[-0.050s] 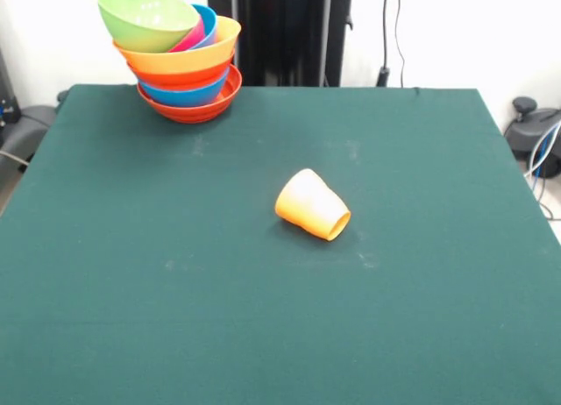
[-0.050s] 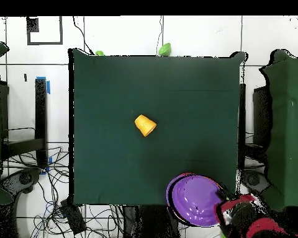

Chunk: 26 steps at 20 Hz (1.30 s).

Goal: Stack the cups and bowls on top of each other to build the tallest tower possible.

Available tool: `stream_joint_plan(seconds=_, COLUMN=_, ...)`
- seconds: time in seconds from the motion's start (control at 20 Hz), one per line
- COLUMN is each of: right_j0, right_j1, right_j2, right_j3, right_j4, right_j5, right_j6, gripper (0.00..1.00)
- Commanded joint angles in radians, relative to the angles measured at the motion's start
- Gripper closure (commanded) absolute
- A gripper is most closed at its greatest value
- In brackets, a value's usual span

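An orange cup (image 1: 312, 204) lies tipped mid-worktop (image 1: 175, 317). The pincer (image 2: 229, 207), fingers unclear, holds a purple bowl (image 2: 198, 199) over the tower's (image 1: 180, 59) corner.

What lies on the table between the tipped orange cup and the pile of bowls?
Nothing: in the front view only bare green cloth separates the cup from the pile.

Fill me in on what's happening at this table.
A bowl-stacking run is under way. The tower stands at a table corner, with a tilted green bowl on top. The orange cup lies on its side near the middle of the table, with nothing touching it. From overhead, a large purple bowl shows over that corner beside the robot's arm; whether the arm holds it cannot be told.
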Motion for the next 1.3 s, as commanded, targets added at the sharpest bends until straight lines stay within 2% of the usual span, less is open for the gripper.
stream_joint_plan(seconds=0.05, right_j0=-0.025, right_j1=0.063, right_j2=0.226, right_j3=0.220, right_j4=-0.085, right_j5=-0.073, right_j6=0.195, gripper=1.00)
stream_joint_plan(seconds=0.3, right_j0=-0.050, right_j1=0.067, right_j2=0.260, right_j3=0.277, right_j4=-0.102, right_j5=-0.119, right_j6=0.219, gripper=1.00)
stream_joint_plan(seconds=0.65, right_j0=-0.059, right_j1=0.071, right_j2=0.262, right_j3=0.279, right_j4=-0.109, right_j5=-0.087, right_j6=0.203, gripper=1.00)
stream_joint_plan(seconds=0.8, right_j0=-0.038, right_j1=0.071, right_j2=0.213, right_j3=0.284, right_j4=-0.128, right_j5=-0.097, right_j6=0.184, gripper=1.00)
stream_joint_plan(seconds=1.1, right_j0=-0.005, right_j1=0.062, right_j2=0.168, right_j3=0.283, right_j4=-0.162, right_j5=-0.115, right_j6=0.176, gripper=1.00)
stream_joint_plan(seconds=1.15, right_j0=0.015, right_j1=0.063, right_j2=0.125, right_j3=0.276, right_j4=-0.177, right_j5=-0.119, right_j6=0.160, gripper=1.00)
stream_joint_plan(seconds=1.3, right_j0=0.045, right_j1=0.067, right_j2=0.063, right_j3=0.248, right_j4=-0.215, right_j5=-0.110, right_j6=0.119, gripper=1.00)
